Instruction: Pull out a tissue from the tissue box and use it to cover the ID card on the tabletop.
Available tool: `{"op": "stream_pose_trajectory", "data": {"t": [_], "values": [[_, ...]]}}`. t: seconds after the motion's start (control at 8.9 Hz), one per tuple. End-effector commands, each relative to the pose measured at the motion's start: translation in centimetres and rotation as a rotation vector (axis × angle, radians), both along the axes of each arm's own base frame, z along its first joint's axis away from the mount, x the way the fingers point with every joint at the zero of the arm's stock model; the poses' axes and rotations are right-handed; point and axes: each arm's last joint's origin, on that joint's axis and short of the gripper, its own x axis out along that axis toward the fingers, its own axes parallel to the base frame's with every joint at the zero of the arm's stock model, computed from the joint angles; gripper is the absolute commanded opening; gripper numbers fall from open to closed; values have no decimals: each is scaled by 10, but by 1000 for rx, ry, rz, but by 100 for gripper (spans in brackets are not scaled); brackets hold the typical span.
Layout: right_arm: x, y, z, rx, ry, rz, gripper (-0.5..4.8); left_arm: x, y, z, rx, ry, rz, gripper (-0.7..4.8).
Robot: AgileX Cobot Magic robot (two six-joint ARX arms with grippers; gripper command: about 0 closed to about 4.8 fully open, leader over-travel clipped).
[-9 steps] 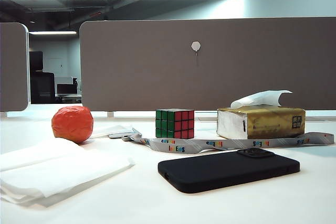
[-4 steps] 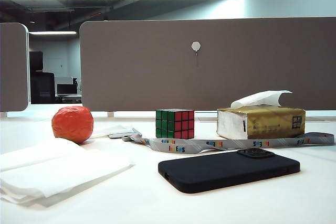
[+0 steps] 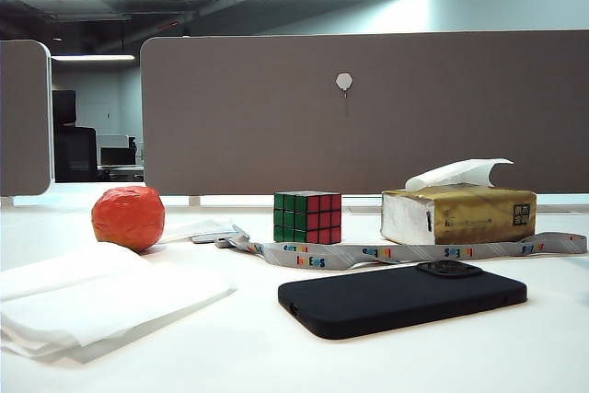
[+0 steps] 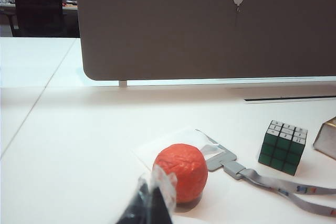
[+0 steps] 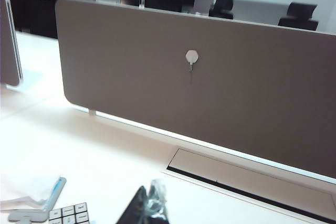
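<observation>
Tissue (image 3: 247, 270) covers ID card (image 4: 216, 153), left of tissue box (image 3: 458, 213). Left gripper (image 4: 149, 203) & right gripper (image 5: 147, 205), lower frame: both clenched, empty.

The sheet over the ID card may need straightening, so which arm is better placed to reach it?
Probably left. The left fingers sit near the orange ball, with the tissue and ID card just beyond; the right fingers point toward the partition, away from it.
</observation>
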Motion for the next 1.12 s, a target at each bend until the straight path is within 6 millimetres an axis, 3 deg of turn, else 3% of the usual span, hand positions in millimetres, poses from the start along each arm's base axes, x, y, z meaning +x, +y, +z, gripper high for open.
{"op": "stream_pose_trajectory", "data": {"t": [0.11,0.67,0.9,1.12], "values": [[-30,-11,-13,49,-92,-5,-5,0,0,2,-27,-1,-5,-6],[-68,-28,-71,55,-72,-87,-5,0,0,1,-74,21,-6,-6],[-77,-32,-90,99,-100,-129,-5,0,0,0,-74,26,-6,-6],[-75,-33,-106,71,-6,-170,-5,0,0,0,-80,29,-6,-6]]}}
